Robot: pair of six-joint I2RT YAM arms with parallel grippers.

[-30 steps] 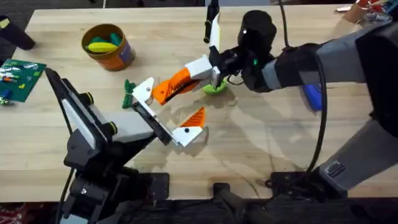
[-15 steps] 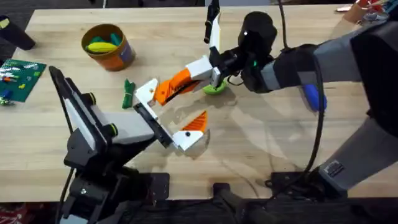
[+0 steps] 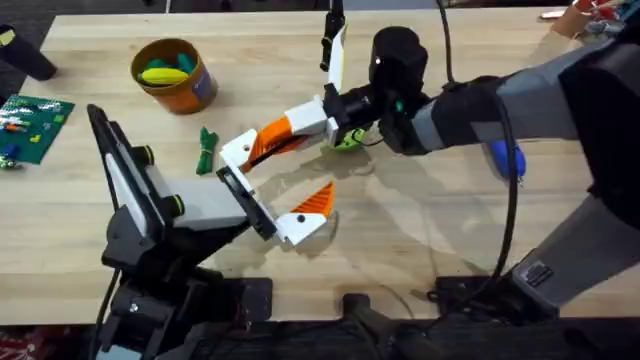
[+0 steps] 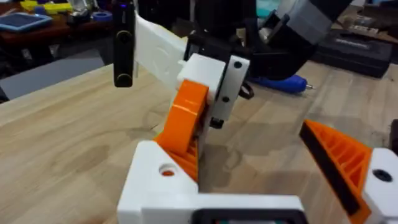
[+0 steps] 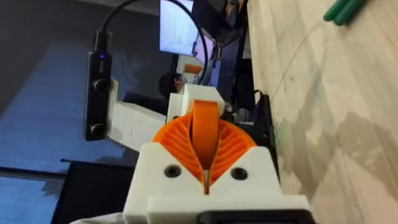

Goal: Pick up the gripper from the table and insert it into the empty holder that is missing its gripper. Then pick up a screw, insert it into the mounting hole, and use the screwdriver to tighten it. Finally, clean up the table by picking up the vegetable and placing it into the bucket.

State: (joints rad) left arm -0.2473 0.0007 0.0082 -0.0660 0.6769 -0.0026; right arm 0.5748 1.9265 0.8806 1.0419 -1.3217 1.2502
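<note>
Compared with a second ago, the right arm has slid further left and toward the front of the table (image 3: 420, 240), taking its load along. The right gripper (image 3: 335, 125) sits pressed together on a white-and-orange finger piece (image 3: 275, 142), which looks like the loose gripper part from the task. From the right wrist view the two orange pads (image 5: 231, 144) pinch the orange tab between them, so the hold looks solid.

Meanwhile the left gripper (image 3: 275, 195) has crept up a bit toward it. It's spread wide, with one finger up by the held piece and its orange-padded finger (image 3: 312, 203) lower down, and nothing between them. In the left wrist view the held piece hangs just above and in front of that near finger.

My read: this is the approach for seating the part, not seated yet. No screw work started.

Cleanup looks half there: the bucket (image 3: 172, 76) at the far left already has something yellow and green inside, while a green vegetable (image 3: 206, 150) lies on the wood near the left arm.
</note>
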